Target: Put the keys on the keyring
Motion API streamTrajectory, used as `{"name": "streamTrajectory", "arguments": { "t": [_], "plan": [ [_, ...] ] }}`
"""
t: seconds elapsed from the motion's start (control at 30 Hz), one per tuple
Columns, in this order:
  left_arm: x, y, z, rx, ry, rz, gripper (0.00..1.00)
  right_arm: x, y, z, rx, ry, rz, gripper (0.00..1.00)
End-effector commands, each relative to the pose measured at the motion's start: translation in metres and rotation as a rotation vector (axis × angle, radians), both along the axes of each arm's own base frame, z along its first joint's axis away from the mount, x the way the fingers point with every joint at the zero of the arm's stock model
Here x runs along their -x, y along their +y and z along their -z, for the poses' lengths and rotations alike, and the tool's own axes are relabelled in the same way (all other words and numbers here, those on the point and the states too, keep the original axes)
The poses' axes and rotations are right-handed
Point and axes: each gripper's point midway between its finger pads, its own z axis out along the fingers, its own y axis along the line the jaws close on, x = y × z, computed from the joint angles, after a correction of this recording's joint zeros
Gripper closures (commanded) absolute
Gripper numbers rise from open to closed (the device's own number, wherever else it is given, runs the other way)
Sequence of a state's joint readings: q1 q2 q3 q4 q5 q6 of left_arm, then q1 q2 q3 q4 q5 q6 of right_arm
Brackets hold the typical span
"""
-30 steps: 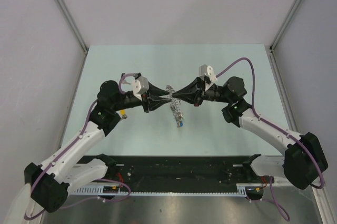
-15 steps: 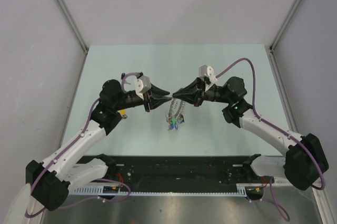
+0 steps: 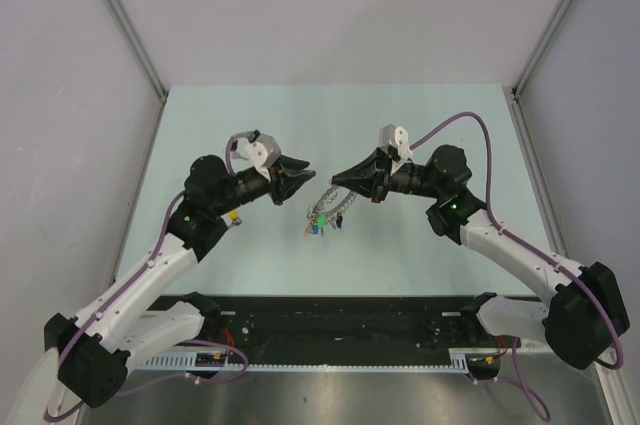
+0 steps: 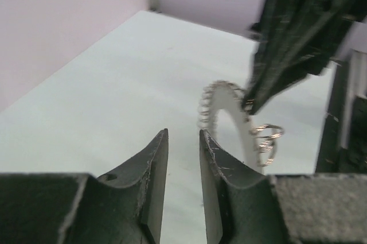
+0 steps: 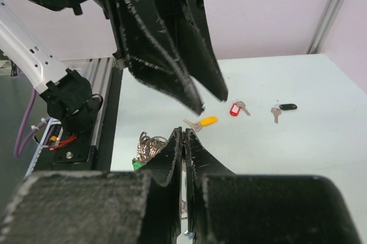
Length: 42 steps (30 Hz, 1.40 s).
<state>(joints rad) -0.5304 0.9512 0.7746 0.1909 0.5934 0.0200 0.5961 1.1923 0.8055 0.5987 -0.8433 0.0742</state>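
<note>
The jaws of my right gripper (image 3: 336, 183) are pinched tight on the keyring (image 3: 326, 213). The jaws of my left gripper (image 3: 303, 177) stand a little apart, with nothing in between.

From above, both my arms go up from the near edge of the table (image 3: 420, 115). They bend at the elbows and turn in to face each other over the middle. My elbows stick out to the sides. My two grippers point nose to nose, near each other but not touching. The keyring hangs down from my right tip. Its blue and green tags (image 3: 316, 226) are at its lower end, and I cannot tell if they touch the table.

From my left wrist, I see my left jaws with a thin gap between them, and the gap is bare. Just past them the silver ring stands up on its edge. My right tip comes down from the top right and bites its rim. A few small loops (image 4: 265, 138) dangle under that spot.

From my right wrist, my jaws are pressed flat together, with a thin bit of silver wire squeezed between them. The ring's bunch of small keys (image 5: 150, 143) sits just left of them. My left gripper looms big and black above, tilted down. Past it, the yellow key (image 5: 203, 122), the red key (image 5: 235, 109) and the black key (image 5: 285, 107) lie in a row on the table, all apart from the ring.
</note>
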Motion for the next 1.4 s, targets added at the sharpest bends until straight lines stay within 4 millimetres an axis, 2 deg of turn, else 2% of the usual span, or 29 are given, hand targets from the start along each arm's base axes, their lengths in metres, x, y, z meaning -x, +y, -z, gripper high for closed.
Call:
{"name": "streamTrajectory", "arguments": {
  "t": [0.0, 0.07, 0.1, 0.23, 0.4, 0.47, 0.5, 0.57, 0.6, 0.67, 0.7, 0.97, 1.07, 1.27, 1.37],
  "plan": [
    [-0.045, 0.053, 0.014, 0.017, 0.105, -0.447, 0.66, -0.002, -0.01, -0.02, -0.02, -0.083, 0.056, 1.0],
    [-0.049, 0.073, 0.031, -0.005, 0.189, -0.572, 0.65, -0.001, -0.012, -0.02, -0.02, -0.092, 0.063, 1.0],
    [-0.058, 0.097, 0.04, -0.017, 0.219, -0.713, 0.65, -0.002, -0.014, -0.019, -0.015, -0.088, 0.071, 1.0],
    [-0.054, 0.148, 0.094, -0.024, 0.456, -1.003, 0.64, -0.001, -0.019, -0.016, 0.005, -0.086, 0.09, 1.0],
    [-0.037, 0.189, 0.156, 0.04, 0.667, -1.219, 0.66, 0.002, -0.028, -0.016, 0.025, -0.105, 0.12, 1.0],
    [-0.035, 0.196, 0.168, 0.111, 0.714, -1.268, 0.66, 0.002, -0.031, -0.014, 0.031, -0.111, 0.129, 1.0],
    [-0.031, 0.205, 0.182, 0.124, 0.739, -1.305, 0.66, 0.004, -0.033, -0.016, 0.027, -0.116, 0.136, 1.0],
    [-0.033, 0.211, 0.188, 0.201, 0.762, -1.337, 0.66, 0.002, -0.036, -0.016, 0.027, -0.114, 0.146, 1.0],
    [-0.03, 0.219, 0.2, 0.217, 0.781, -1.367, 0.66, 0.002, -0.037, -0.017, 0.025, -0.117, 0.146, 1.0],
    [-0.032, 0.224, 0.204, 0.283, 0.794, -1.391, 0.66, 0.002, -0.039, -0.018, 0.021, -0.119, 0.146, 1.0],
    [-0.03, 0.227, 0.214, 0.282, 0.809, -1.408, 0.66, 0.003, -0.039, -0.017, 0.019, -0.115, 0.142, 1.0],
    [-0.035, 0.242, 0.242, 0.327, 0.855, -1.481, 0.66, 0.002, -0.042, -0.017, 0.008, -0.109, 0.138, 1.0],
    [-0.038, 0.244, 0.25, 0.329, 0.874, -1.485, 0.68, 0.002, -0.043, -0.016, 0.008, -0.107, 0.139, 1.0],
    [-0.05, 0.242, 0.254, 0.32, 0.888, -1.477, 0.77, 0.001, -0.045, -0.016, 0.007, -0.107, 0.142, 1.0],
    [-0.053, 0.241, 0.258, 0.296, 0.906, -1.477, 0.78, 0.001, -0.046, -0.016, 0.005, -0.108, 0.144, 1.0]
  ]
}}
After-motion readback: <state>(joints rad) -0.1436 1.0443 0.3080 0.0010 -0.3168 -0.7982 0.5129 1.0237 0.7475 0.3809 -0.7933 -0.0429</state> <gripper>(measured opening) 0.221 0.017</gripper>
